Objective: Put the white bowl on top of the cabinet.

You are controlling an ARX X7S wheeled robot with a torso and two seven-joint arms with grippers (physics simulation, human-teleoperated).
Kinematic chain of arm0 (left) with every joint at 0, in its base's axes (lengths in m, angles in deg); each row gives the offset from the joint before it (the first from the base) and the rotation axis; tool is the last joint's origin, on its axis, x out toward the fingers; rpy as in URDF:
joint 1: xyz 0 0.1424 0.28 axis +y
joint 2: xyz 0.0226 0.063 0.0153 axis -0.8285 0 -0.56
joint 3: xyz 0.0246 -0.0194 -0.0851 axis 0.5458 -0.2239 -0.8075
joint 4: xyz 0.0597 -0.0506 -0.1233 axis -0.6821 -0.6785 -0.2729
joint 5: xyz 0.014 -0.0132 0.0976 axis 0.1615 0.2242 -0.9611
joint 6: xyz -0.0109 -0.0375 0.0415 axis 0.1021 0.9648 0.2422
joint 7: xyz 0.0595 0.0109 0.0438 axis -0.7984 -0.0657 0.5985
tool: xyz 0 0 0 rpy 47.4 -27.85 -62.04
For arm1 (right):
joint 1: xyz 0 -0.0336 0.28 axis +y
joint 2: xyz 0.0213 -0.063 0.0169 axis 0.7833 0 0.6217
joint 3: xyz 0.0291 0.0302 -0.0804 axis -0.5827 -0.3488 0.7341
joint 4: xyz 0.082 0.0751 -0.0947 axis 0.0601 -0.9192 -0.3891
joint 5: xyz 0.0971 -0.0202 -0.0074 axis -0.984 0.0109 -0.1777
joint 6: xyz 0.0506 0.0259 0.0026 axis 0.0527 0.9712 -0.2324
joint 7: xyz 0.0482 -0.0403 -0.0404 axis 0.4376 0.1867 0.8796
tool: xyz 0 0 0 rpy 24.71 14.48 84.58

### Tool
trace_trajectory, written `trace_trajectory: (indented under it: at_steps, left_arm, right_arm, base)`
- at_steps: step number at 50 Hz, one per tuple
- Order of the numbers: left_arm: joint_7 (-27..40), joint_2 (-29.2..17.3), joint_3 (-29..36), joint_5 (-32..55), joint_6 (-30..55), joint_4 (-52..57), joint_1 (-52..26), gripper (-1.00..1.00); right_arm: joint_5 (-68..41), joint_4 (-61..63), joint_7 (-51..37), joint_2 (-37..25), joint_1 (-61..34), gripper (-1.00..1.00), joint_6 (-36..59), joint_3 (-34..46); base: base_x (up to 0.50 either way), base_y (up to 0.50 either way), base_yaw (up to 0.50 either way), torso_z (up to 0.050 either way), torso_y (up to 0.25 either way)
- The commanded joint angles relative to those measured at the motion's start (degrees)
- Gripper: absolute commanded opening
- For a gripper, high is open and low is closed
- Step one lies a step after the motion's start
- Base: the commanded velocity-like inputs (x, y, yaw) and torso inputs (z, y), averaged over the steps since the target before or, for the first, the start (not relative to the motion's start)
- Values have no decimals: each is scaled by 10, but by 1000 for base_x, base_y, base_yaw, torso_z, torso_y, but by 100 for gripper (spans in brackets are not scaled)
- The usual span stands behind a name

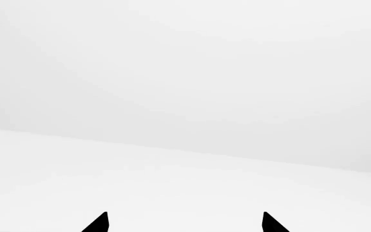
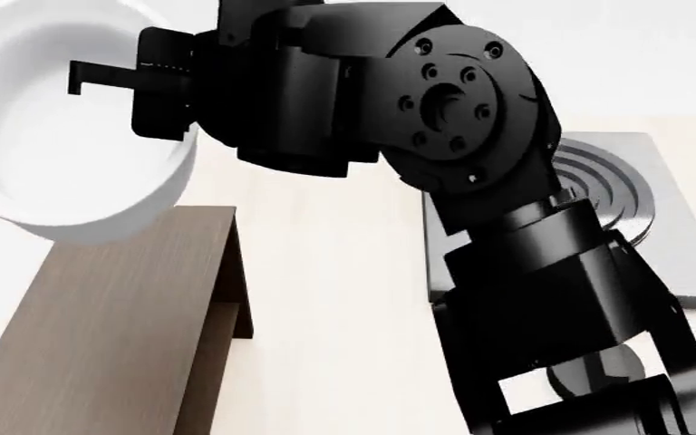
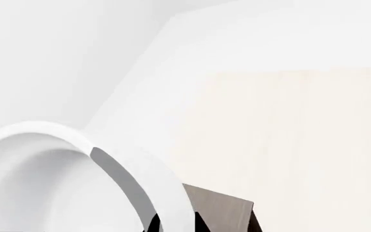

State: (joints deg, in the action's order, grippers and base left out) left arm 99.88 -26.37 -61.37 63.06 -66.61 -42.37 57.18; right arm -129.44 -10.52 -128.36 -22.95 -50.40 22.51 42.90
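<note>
The white bowl (image 2: 46,154) hangs in the air at the head view's upper left, over the far end of the cabinet (image 2: 94,317), a dark brown wood-grain box with a flat top. My right gripper (image 2: 142,77) is shut on the bowl's rim, with one finger inside the wall and one outside. In the right wrist view, the right gripper (image 3: 176,223) pinches the white bowl's (image 3: 44,183) wall, and a corner of the cabinet (image 3: 224,208) shows below it. My left gripper (image 1: 185,222) is open and faces only blank white; it is out of the head view.
A grey square stove plate (image 2: 662,208) with ringed burner lies on the pale table (image 2: 323,272) at the right. My right arm (image 2: 481,181) crosses the middle of the head view and hides much of the table behind it.
</note>
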Motion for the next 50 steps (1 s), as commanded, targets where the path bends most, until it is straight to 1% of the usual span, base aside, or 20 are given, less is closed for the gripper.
trace_trajectory:
  at_steps: [1, 17, 23, 46, 50]
  left_arm:
    - [0, 0, -1, 1, -2, 0, 2, 100]
    - [1, -1, 1, 0, 0, 1, 1, 100]
    - [1, -1, 0, 0, 0, 2, 2, 100]
    - [2, -2, 0, 1, 0, 3, 3, 100]
    - [2, -2, -1, 2, -2, 2, 4, 100]
  right_arm:
    - [-36, 44, -60, 0, 21, -100, -13, -29]
    - [-86, 100, -103, -3, 58, -100, -11, -26]
    - [-91, 114, -107, -3, 72, -100, -14, -18]
    - [-86, 95, -75, -4, 87, -100, -33, 19]
    - [-99, 116, -89, -8, 97, -100, -34, 18]
  base:
    - [0, 0, 0, 0, 10]
    - [0, 0, 0, 0, 1]
    - [0, 0, 0, 2, 0]
    - [0, 0, 0, 0, 1]
    - [0, 0, 0, 3, 0]
